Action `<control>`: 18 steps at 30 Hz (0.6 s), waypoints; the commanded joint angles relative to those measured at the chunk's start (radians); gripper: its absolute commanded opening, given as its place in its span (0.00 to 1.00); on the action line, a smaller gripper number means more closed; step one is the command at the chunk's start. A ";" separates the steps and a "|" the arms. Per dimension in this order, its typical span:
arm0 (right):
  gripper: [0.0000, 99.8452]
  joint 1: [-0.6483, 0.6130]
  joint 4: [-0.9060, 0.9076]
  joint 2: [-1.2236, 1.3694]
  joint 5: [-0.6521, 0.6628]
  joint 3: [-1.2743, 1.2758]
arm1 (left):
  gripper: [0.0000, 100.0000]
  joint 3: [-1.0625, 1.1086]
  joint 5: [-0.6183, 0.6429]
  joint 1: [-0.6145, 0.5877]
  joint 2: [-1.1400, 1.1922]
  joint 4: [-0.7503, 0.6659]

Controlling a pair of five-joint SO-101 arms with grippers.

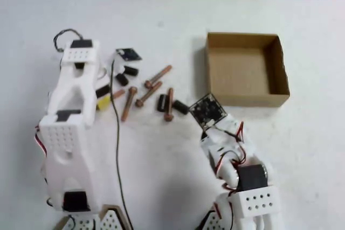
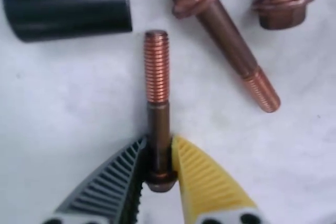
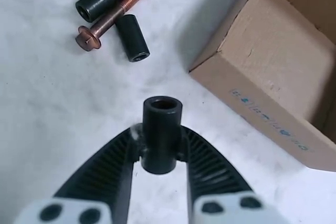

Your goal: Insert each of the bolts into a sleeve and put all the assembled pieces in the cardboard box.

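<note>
With left gripper [image 2: 158, 149] clamped on 1 bolt [image 2: 157, 77] at its head end, left of the middle of the table [image 1: 161, 176], right gripper [image 3: 160, 139] pinching 1 sleeve [image 3: 161, 121] by the cardboard box [image 1: 245, 99], line thread and bore on 1 axis before pushing.

Overhead view, close wrist views, bolts [image 1: 158, 76] shared

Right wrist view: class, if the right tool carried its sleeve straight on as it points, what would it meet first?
Probably only bare table: the right tool with its held sleeve aims between a loose sleeve and the cardboard box corner. Depth is unclear; it might graze that sleeve.
</note>
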 commanded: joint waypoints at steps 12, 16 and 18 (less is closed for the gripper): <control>0.02 0.007 -0.027 -0.010 0.000 -0.009 | 0.02 -0.032 -0.101 0.001 -0.305 0.184; 0.02 0.007 -0.027 -0.010 0.000 -0.009 | 0.02 0.129 -0.270 0.002 -0.433 0.183; 0.02 0.007 -0.027 -0.010 0.000 -0.009 | 0.02 0.206 -0.388 0.002 -0.473 0.181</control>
